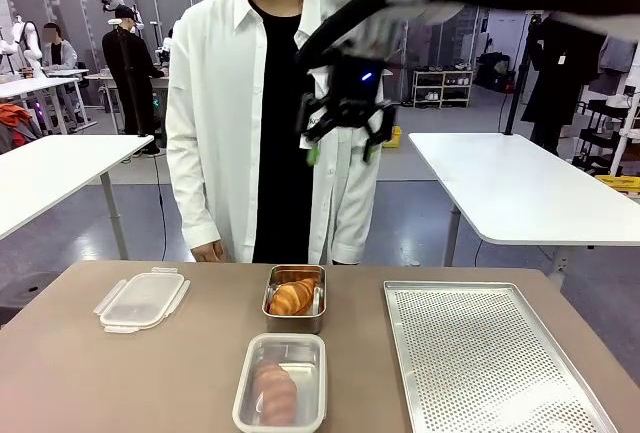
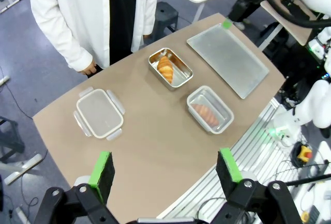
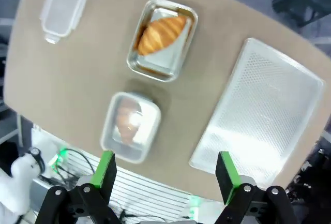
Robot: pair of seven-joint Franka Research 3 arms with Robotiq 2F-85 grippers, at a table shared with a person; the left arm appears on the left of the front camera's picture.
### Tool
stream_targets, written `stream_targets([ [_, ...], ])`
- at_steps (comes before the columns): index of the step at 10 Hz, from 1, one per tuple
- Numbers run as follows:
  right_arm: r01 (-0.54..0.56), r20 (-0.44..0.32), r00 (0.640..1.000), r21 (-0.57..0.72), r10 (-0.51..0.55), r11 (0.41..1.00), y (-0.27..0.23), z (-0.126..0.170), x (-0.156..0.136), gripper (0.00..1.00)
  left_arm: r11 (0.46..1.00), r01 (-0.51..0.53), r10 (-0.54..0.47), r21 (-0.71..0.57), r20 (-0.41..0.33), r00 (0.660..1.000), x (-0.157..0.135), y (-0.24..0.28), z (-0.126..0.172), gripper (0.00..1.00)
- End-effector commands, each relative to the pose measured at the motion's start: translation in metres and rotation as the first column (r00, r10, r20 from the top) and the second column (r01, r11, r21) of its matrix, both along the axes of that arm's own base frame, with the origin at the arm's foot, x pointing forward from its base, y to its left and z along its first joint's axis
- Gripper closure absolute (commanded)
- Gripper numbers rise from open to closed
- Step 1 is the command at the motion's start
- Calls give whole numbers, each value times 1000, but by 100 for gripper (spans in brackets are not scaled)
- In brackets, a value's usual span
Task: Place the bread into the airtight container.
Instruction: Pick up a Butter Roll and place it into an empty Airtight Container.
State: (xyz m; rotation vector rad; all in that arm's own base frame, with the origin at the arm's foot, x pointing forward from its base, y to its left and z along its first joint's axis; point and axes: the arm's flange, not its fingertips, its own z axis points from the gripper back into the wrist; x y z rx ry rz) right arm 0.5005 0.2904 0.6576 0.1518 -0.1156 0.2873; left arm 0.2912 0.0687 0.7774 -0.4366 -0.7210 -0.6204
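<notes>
A golden croissant [image 1: 292, 297] lies in an open metal container [image 1: 272, 305] at mid-table, in front of the person. Nearer me stands a second container [image 1: 281, 393] with a pale bread [image 1: 273, 390] inside, hazy as if under a clear cover. A translucent latching lid [image 1: 142, 299] lies flat at the left. My right gripper [image 1: 343, 151] hangs open high above the table, nothing between its fingers; its wrist view looks down on the croissant [image 3: 161, 32] and the nearer container [image 3: 130, 125]. My left gripper [image 2: 165, 169] is open too, high over the table's near side.
A large perforated metal tray [image 1: 490, 358] fills the right part of the table. The person in a white shirt [image 1: 215, 103] stands at the far edge, one hand [image 1: 207, 251] by the table. Bare brown tabletop [image 1: 120, 383] lies at the front left.
</notes>
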Motion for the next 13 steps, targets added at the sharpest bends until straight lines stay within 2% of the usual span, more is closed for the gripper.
stream_targets([
  [1,-146,45,988,-7,146,989,-70,23,-26,4,1000,11,-10,-1,4,1000,-1,-1,1,0],
  [2,-221,79,972,8,220,975,-108,42,-42,4,1000,11,-10,-1,4,1000,-1,-1,1,0],
  [4,-245,140,962,61,235,968,-176,74,-79,4,1000,11,-10,-1,4,1000,-1,-1,1,0],
  [6,-179,198,967,76,161,981,-224,95,-136,4,1000,11,-10,-1,4,1000,-1,-1,1,0],
  [8,-127,212,970,35,116,991,-250,104,-168,4,1000,11,-10,-1,4,1000,-1,-1,1,0],
  [10,-145,258,956,12,136,989,-258,109,-187,4,1000,11,-10,-1,4,1000,-1,-1,1,0],
  [11,-111,263,959,17,103,994,-258,107,-185,4,1000,11,-10,-1,4,1000,-1,-1,1,0],
  [12,-124,234,966,37,112,992,-259,120,-187,4,1000,11,-10,-1,4,1000,-1,-1,1,0],
  [13,-124,234,966,37,112,992,-259,120,-187,4,1000,11,-10,-1,4,1000,-1,-1,1,0],
])
